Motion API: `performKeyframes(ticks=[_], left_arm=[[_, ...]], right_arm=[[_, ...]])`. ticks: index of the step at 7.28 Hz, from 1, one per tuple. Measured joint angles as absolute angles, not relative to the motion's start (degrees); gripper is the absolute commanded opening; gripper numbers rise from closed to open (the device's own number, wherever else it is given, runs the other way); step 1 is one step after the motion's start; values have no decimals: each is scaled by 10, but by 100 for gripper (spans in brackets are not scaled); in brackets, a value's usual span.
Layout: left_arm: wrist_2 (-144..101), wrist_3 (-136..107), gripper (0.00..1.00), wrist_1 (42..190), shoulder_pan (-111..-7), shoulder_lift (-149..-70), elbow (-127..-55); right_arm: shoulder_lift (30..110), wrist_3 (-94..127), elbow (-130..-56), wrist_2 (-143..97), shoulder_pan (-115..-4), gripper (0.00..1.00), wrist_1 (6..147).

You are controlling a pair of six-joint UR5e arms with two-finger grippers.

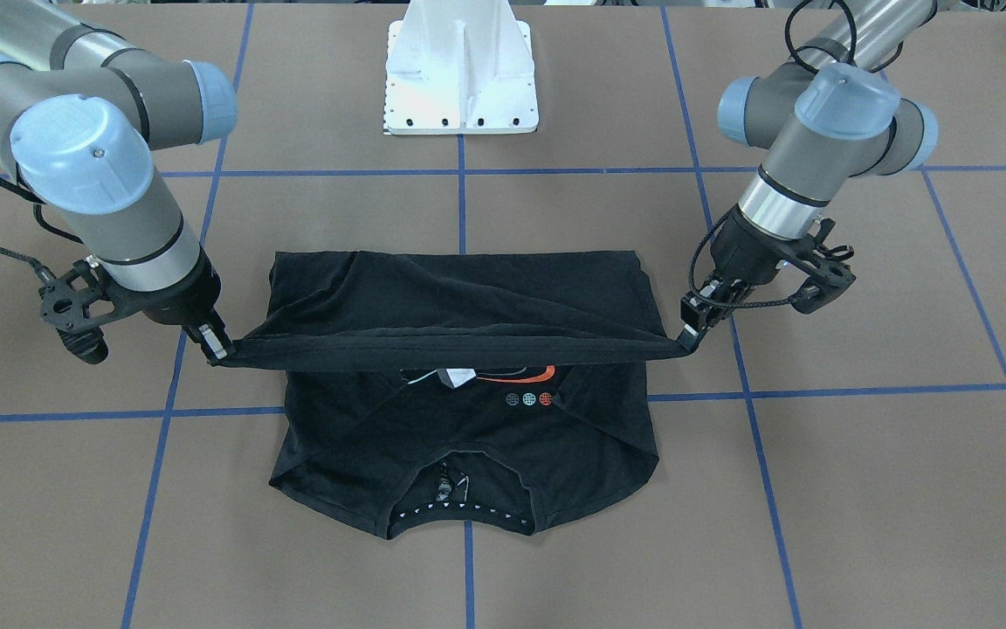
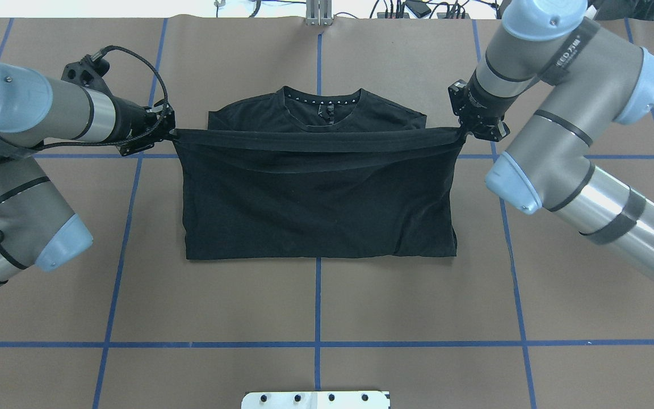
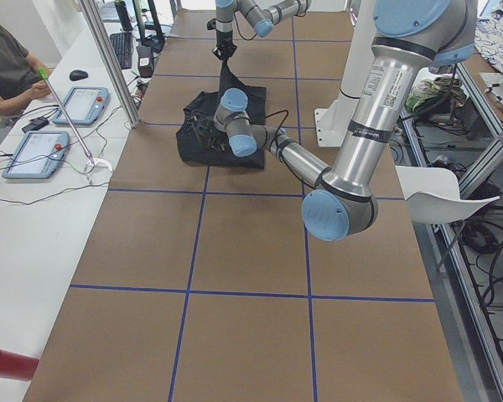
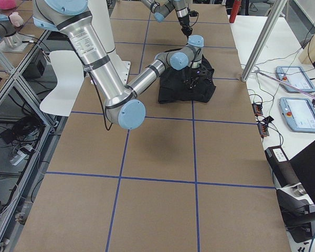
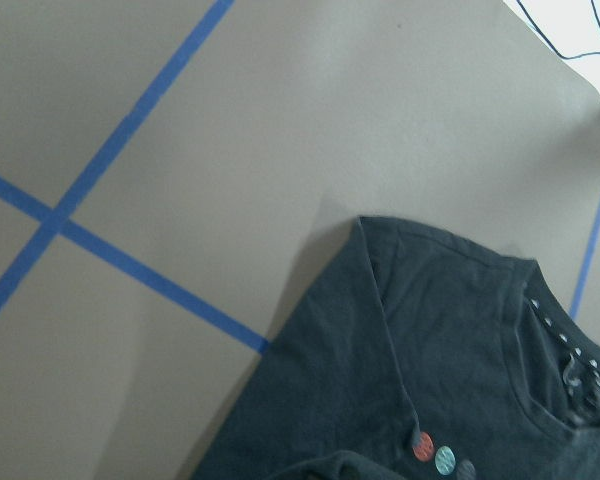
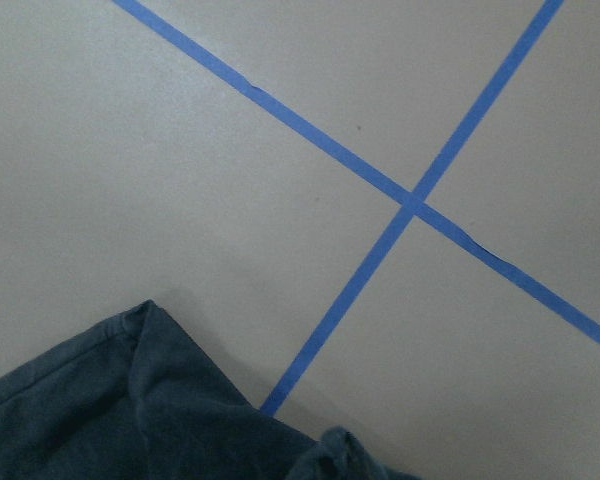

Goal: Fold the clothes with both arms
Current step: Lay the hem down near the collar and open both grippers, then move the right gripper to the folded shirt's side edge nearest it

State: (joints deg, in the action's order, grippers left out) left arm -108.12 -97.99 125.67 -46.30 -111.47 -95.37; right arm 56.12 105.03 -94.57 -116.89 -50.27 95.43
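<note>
The black T-shirt (image 2: pixel 315 210) lies at the table's middle, collar (image 2: pixel 321 99) on the side away from the robot. Its hem edge (image 1: pixel 459 345) is lifted and stretched taut between both grippers, above the chest. Under that edge, part of the orange and white graphic (image 1: pixel 516 376) and three small dots (image 1: pixel 529 399) show. My left gripper (image 2: pixel 171 133) is shut on the hem's left corner. My right gripper (image 2: pixel 460 132) is shut on the right corner. The left wrist view shows the shirt's shoulder (image 5: pixel 460 340) and the dots (image 5: pixel 442 455). The right wrist view shows a shirt corner (image 6: pixel 130 410).
The white mounting pedestal (image 1: pixel 461 70) stands at the robot's side of the table. Blue tape lines (image 2: pixel 315 343) cross the brown table. An operator (image 3: pixel 8 63) and tablets (image 3: pixel 88 103) are at a side bench beyond the table's far edge.
</note>
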Motion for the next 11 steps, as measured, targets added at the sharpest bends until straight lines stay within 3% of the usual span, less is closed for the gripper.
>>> performKeyframes(ticks=[1,2,3,5,7,11], left_arm=[[-1072,-979,9,1268,-464,-1129,-922],[-1062,-975,63,1289,-464,-1140,-888],[-1055,-967,100,1311,-468,-1146,-859],[-1053,-952,100,1330,-483,-1153,-837],[-1061,-949,100,1333,-498,-1163,-840],[-1080,-953,100,1327,-506,-1167,-859]], right_arm=[[535,1047,-904,-1168,-505,26,950],[507,1048,-856,-1167,-505,99,932],[481,1051,-804,-1166,-504,100,906],[445,1053,-744,-1164,-503,100,879],[451,1054,-775,-1166,-505,100,880],[641,1150,-1037,-1129,-438,100,859]])
